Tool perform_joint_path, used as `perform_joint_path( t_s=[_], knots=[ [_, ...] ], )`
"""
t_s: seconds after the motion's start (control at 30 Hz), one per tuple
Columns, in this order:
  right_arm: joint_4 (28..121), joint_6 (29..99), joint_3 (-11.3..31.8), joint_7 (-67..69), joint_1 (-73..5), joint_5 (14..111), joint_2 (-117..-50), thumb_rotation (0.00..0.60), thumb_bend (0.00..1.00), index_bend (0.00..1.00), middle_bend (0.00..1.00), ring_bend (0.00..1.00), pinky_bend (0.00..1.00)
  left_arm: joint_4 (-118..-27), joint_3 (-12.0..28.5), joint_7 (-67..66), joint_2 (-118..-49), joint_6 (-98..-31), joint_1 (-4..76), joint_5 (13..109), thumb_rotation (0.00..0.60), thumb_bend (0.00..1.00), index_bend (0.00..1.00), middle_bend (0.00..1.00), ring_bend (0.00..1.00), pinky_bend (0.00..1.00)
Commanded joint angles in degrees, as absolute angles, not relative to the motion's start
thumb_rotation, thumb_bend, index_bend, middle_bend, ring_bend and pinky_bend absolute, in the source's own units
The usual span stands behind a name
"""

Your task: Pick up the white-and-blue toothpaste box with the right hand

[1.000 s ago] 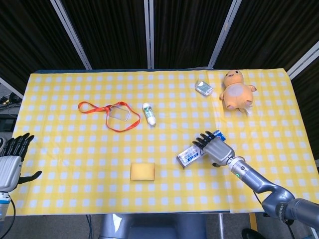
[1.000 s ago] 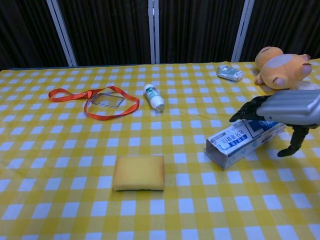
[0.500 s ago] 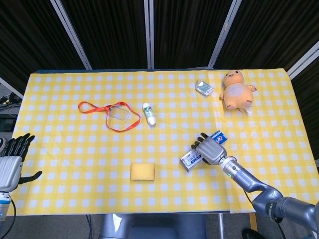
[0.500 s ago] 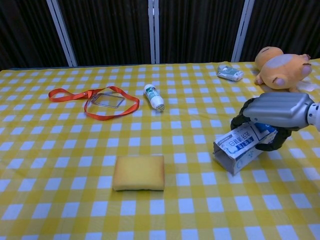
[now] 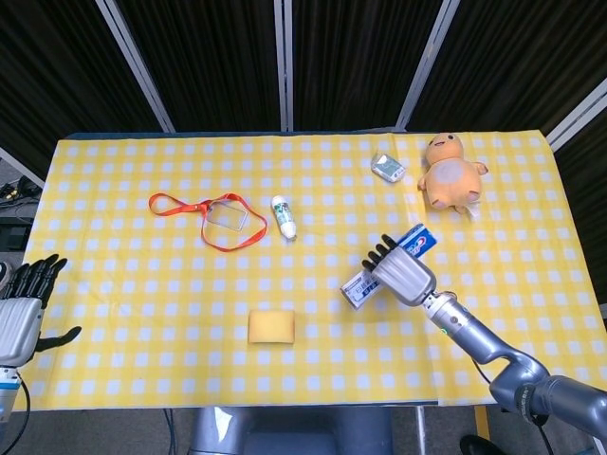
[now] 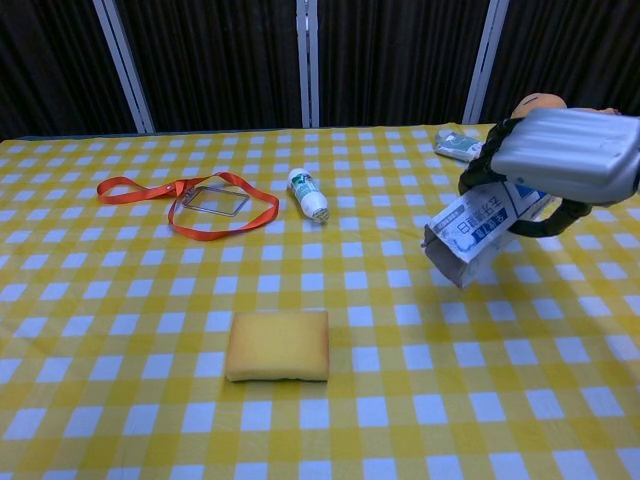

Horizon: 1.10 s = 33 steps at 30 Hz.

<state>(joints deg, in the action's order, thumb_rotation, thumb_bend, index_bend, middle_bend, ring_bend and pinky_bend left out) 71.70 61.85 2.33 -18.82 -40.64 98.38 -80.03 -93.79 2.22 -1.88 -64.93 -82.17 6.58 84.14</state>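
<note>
The white-and-blue toothpaste box (image 5: 360, 284) (image 6: 472, 228) hangs above the yellow checked table (image 5: 142, 303), its open end tilted down to the left. My right hand (image 5: 402, 274) (image 6: 566, 152) grips it from above, fingers wrapped over its far side. At the table's left edge my left hand (image 5: 19, 308) is open and holds nothing; only the head view shows it.
A yellow sponge (image 5: 271, 326) (image 6: 278, 345) lies at the front centre. A small white bottle (image 5: 284, 216) (image 6: 309, 194) and an orange lanyard with a clear badge (image 5: 213, 218) (image 6: 200, 203) lie further back. A plush toy (image 5: 450, 175) and a small packet (image 5: 387, 168) (image 6: 460, 147) sit at the back right.
My right hand closed around the toothpaste box and lifted it off the table. The left hand has not moved.
</note>
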Motion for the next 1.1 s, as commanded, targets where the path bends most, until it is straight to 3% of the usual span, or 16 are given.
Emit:
perform_joint_path(
  t_s=[0.03, 0.23, 0.43, 0.6, 0.93, 1.1],
  knots=[
    [72.6, 70.2, 4.8, -34.3, -39.9, 104.0, -76.0, 0.600, 0.32, 0.41, 0.46, 0.34, 0.25, -94.0, 2.2, -1.6, -64.7, -82.4, 6.5, 84.4, 0.600, 0.00, 0.00, 0.00, 0.00, 0.00],
    [74.1, 75.4, 8.0, -51.4, -39.6, 107.9, -73.0, 0.600, 0.32, 0.38, 0.42, 0.34, 0.25, -94.3, 1.9, -0.4, -64.1, -83.4, 6.1, 85.4, 0.600, 0.00, 0.00, 0.00, 0.00, 0.00],
    [78.8, 74.9, 9.6, -62.7, -39.3, 109.1, -69.6, 0.600, 0.32, 0.33, 0.31, 0.25, 0.16, -94.7, 1.6, 0.5, -63.6, -84.3, 5.7, 86.5, 0.600, 0.00, 0.00, 0.00, 0.00, 0.00],
    [83.3, 75.0, 11.4, -70.7, -38.7, 109.2, -68.4, 0.600, 0.34, 0.32, 0.31, 0.24, 0.14, -94.8, 1.4, 1.4, -63.1, -84.8, 5.6, 87.2, 0.600, 0.00, 0.00, 0.00, 0.00, 0.00],
    [85.9, 73.4, 12.4, -74.6, -38.5, 108.7, -68.5, 0.600, 0.34, 0.34, 0.32, 0.24, 0.14, -94.5, 1.5, 2.7, -62.6, -84.9, 5.5, 87.4, 0.600, 0.00, 0.00, 0.00, 0.00, 0.00],
    [86.0, 70.9, 13.8, -67.5, -36.4, 98.7, -69.2, 0.600, 0.34, 0.34, 0.32, 0.24, 0.14, -94.4, 1.5, 3.0, -62.6, -84.8, 5.5, 87.3, 0.600, 0.00, 0.00, 0.00, 0.00, 0.00]
  ],
)
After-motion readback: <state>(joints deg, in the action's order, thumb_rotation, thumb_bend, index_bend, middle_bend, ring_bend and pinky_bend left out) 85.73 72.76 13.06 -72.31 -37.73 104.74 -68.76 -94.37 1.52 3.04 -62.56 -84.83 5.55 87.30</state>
